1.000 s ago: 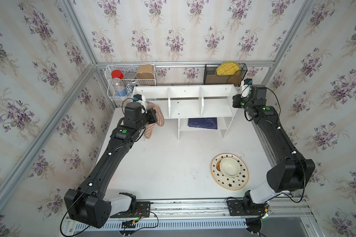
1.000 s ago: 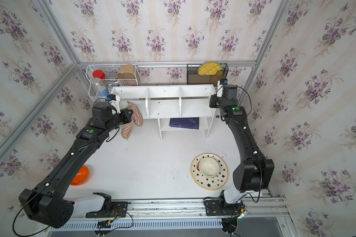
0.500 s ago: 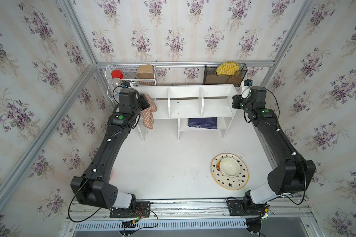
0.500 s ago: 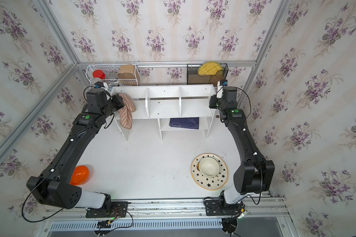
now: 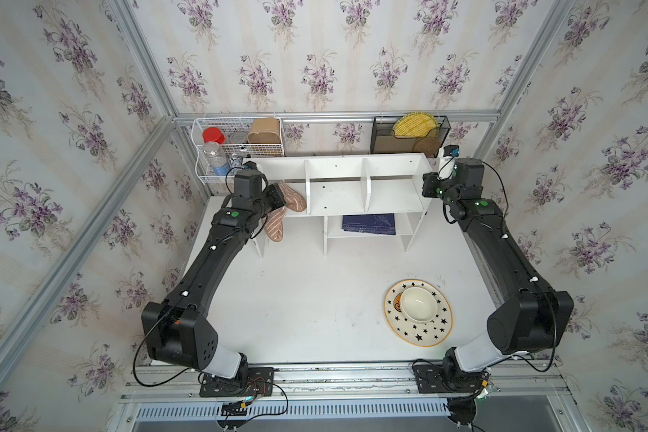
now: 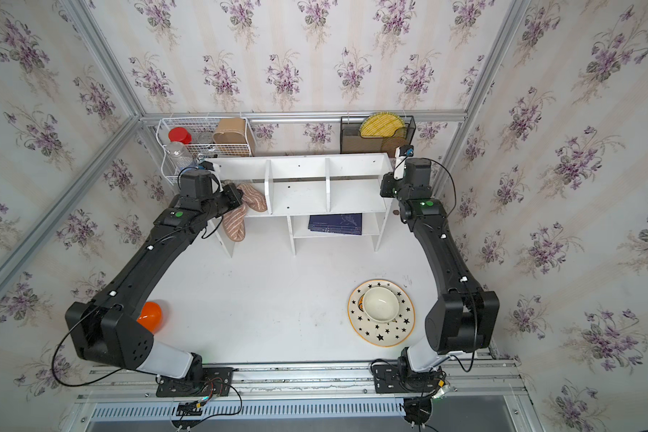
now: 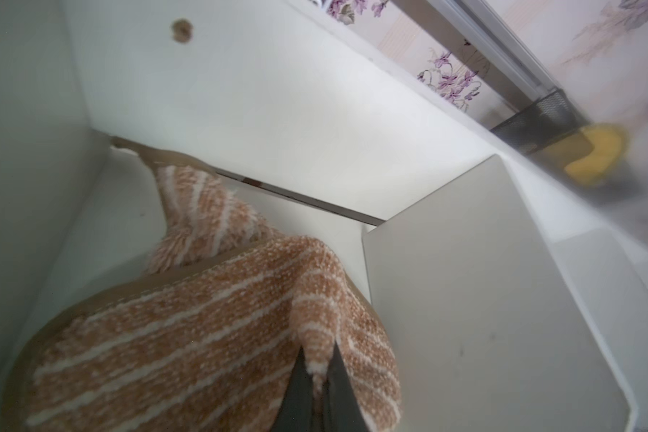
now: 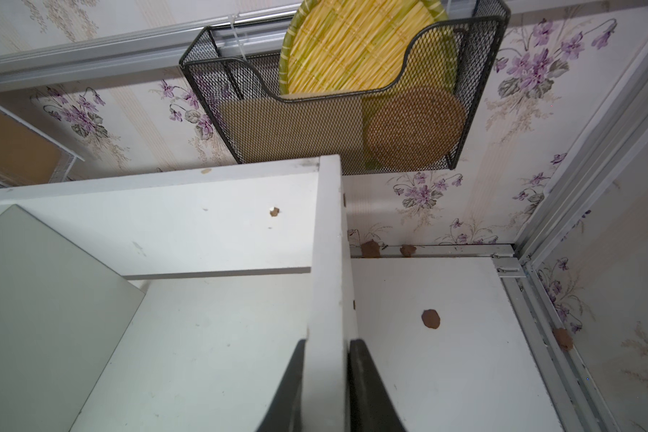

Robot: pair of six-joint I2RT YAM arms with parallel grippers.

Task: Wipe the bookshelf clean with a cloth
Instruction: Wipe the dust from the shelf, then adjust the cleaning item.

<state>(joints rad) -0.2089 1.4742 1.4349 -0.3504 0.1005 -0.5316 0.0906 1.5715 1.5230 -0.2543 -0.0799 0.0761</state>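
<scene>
1. Our left jaws are clamped shut on a fold of the soft tan-brown striped cloth (image 7: 203, 336).
2. In the last second that arm has moved the cloth a little at the left compartment of the wide white board bookshelf (image 5: 337, 194). Part lies on its floor and part hangs over the near edge.
3. Our right jaws grip the bookshelf's right side panel, steadying it.
4. We judge wiping is only starting, with the middle and right compartments still to do.

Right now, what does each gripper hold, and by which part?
Left gripper pinches a fold of the cloth; right gripper clamps the bookshelf by its end panel.
</scene>
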